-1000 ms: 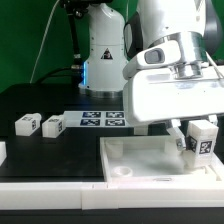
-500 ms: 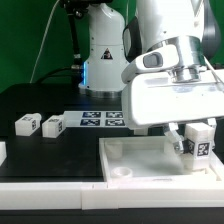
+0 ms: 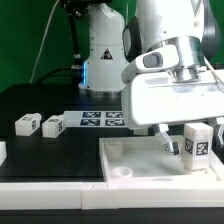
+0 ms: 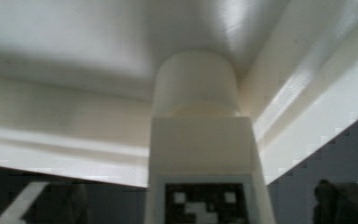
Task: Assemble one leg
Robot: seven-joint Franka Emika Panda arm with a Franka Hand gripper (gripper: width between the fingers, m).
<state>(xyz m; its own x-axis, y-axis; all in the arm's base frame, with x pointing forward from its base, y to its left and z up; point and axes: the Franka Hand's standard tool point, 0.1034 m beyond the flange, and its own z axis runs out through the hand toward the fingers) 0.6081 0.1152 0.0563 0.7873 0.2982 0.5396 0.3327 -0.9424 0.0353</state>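
The leg (image 3: 197, 140) is a small white block with a black-and-white tag. It stands upright at the near right corner of the large white panel (image 3: 140, 155) in the exterior view. My gripper (image 3: 190, 146) straddles it from above with the fingers spread, and one finger (image 3: 170, 146) stands clear on the exterior view's left of the leg. In the wrist view the leg (image 4: 202, 130) fills the middle and its tag faces the camera. The dark fingertips (image 4: 23, 205) sit far out on either side with a gap to the leg. The leg's round foot shows in the wrist view.
Two more white legs (image 3: 26, 124) (image 3: 53, 126) lie on the black table at the exterior view's left, and another white part (image 3: 2, 150) shows at the left edge. The marker board (image 3: 103, 120) lies behind the panel. The arm's base (image 3: 100, 55) stands at the back.
The fingers were shut on the leg and have now spread apart, letting it go. The leg stays standing at the panel's corner.
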